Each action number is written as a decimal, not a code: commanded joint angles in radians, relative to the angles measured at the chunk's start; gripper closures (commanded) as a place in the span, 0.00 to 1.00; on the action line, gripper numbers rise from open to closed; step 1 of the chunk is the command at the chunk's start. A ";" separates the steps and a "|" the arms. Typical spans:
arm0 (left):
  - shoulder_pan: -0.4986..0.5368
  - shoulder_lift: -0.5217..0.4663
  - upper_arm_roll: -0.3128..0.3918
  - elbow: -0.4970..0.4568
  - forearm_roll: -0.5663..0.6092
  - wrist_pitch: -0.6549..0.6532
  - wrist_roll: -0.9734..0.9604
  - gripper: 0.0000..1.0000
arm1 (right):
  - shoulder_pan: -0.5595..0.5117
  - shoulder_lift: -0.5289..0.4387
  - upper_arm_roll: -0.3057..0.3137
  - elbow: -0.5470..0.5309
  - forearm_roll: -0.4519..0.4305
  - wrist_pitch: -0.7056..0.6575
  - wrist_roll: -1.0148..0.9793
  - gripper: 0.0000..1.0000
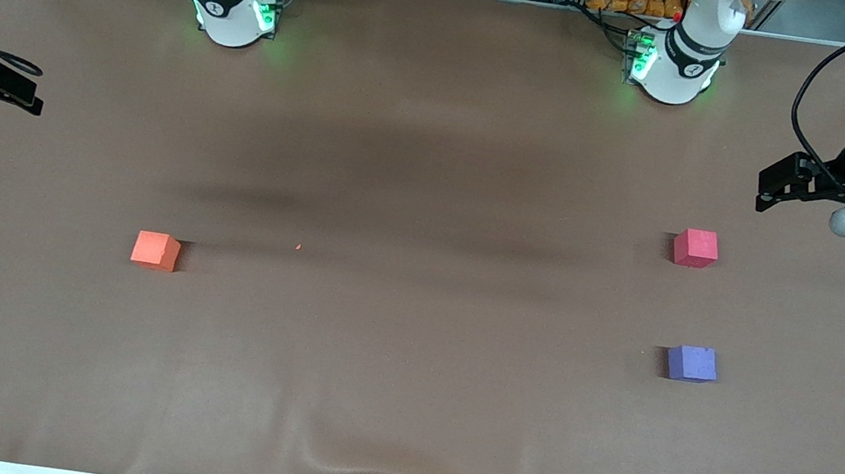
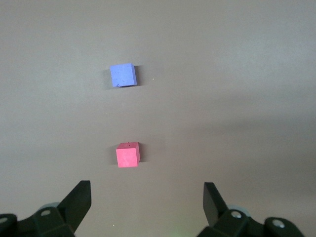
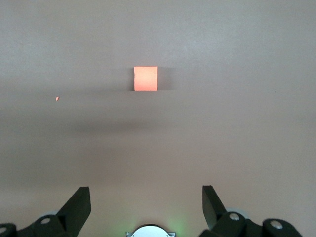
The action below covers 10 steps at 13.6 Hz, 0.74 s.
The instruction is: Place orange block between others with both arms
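Orange block (image 1: 156,250): small matte cube, bright orange, sitting square on the brown table cover (image 1: 400,399) toward the right arm's end, alone, well apart from the right gripper (image 1: 5,91), which hangs at that end's edge with fingers spread wide and nothing between them. Pinkish-red cube (image 1: 695,248) and purple-blue cube (image 1: 692,363): same size, toward the left arm's end, the red one near the left gripper (image 1: 777,183), the purple-blue one nearer the front camera, open gap between the two. Left gripper spread wide too, empty, over the table's edge. Broad bare cover between orange block and the pair; one tiny orange speck (image 1: 298,247) there.
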 commanded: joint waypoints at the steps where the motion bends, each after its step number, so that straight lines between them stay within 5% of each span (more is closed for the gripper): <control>1: 0.006 0.006 -0.003 0.014 0.000 -0.015 0.009 0.00 | 0.013 0.004 -0.009 0.010 -0.002 -0.011 0.003 0.00; 10: 0.007 0.006 -0.003 0.012 0.002 -0.015 0.009 0.00 | 0.028 0.088 -0.009 -0.006 -0.002 0.010 0.008 0.00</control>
